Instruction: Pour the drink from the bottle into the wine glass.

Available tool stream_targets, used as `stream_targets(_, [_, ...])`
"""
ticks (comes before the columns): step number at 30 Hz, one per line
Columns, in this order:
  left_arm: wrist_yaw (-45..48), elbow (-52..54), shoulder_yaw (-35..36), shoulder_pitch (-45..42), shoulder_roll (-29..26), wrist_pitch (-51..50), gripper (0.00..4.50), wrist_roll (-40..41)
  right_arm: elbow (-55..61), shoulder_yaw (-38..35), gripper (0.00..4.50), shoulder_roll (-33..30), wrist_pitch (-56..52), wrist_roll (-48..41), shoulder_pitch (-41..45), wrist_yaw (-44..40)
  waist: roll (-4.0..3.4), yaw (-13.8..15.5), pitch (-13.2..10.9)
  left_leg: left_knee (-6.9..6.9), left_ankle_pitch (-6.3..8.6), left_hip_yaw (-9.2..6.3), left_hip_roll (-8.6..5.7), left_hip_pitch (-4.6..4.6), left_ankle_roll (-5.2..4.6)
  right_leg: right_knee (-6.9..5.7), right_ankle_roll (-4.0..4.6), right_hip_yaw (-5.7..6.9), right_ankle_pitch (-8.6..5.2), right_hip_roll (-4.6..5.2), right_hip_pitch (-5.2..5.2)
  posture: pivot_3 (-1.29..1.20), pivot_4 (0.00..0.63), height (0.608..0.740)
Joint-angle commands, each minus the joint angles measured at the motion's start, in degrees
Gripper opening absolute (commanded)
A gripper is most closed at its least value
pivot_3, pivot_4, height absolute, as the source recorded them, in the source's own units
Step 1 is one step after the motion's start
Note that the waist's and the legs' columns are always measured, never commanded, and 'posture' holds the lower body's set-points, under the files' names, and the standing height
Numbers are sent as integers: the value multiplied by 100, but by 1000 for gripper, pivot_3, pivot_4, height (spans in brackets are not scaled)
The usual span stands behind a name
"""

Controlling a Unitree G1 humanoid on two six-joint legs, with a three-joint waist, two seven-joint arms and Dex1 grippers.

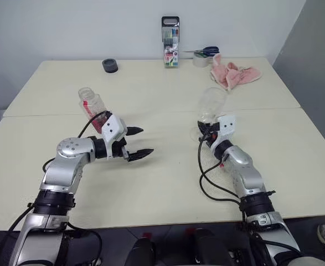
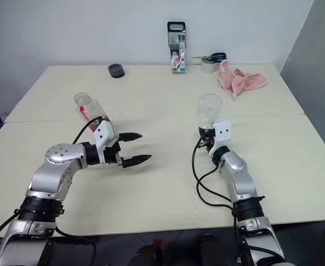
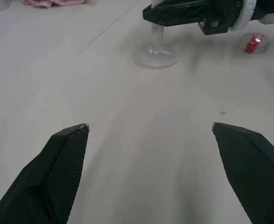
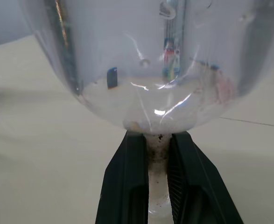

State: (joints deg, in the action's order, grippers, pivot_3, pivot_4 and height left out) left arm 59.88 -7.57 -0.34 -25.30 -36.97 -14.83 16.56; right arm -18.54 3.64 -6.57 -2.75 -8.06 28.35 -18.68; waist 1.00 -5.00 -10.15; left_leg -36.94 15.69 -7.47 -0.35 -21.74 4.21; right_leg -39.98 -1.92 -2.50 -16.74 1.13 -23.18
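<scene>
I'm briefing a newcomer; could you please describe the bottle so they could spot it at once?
On the cream table, look at its left half, just behind the open left gripper. The bottle there is small, clear plastic, standing upright, with a red-and-white label, unlike the stemmed wine glass to the right.

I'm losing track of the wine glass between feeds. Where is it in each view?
Left eye view: wine glass, right of centre, just above the right pincer.
Right eye view, same spot, bowl upright above the right wrist.
Left wrist view: its foot and lower stem near the top, under the right pincer's black fingers.
Right wrist view: bowl across the upper picture, stem clamped between the fingers.
Shared landmark: pink cloth, far right of the table.
</scene>
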Motion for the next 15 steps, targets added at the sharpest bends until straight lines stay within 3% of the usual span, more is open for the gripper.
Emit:
stream_targets(1, [-201, 355, 261, 122, -117, -81, 4500, 72, -510, 516, 232, -9, 262, 488, -216, -253, 3, 1, 2, 0, 0, -2, -1, 0, 0, -1, 0, 1, 0, 0, 0, 0, 150, 740])
stream_targets(4, [-357, 512, 338, 264, -123, -144, 4500, 75, -735, 638, 232, -35, 742, 761, -154, -300, 11, -7, 13, 0, 0, 4, 1, 6, 0, 0, 0, -2, 0, 0, 3, 0, 150, 740])
stream_targets(8, [-590, 884, 557, 510, -182, -432, 4500, 190, -794, 453, 232, 232, 986, 387, 214, -645, 14, -34, 14, 2, 0, 13, 8, 17, 0, -1, 0, -8, 0, -3, 6, 0, 150, 740])
stream_targets(15, [-859, 1317, 1057, 864, -328, -879, 4500, 470, -2287, 453, 232, 649, 1261, 517, 1278, -1129, 13, -127, 12, 13, 0, 20, 18, 27, 0, -4, 2, -9, 0, -10, 4, 0, 150, 740])
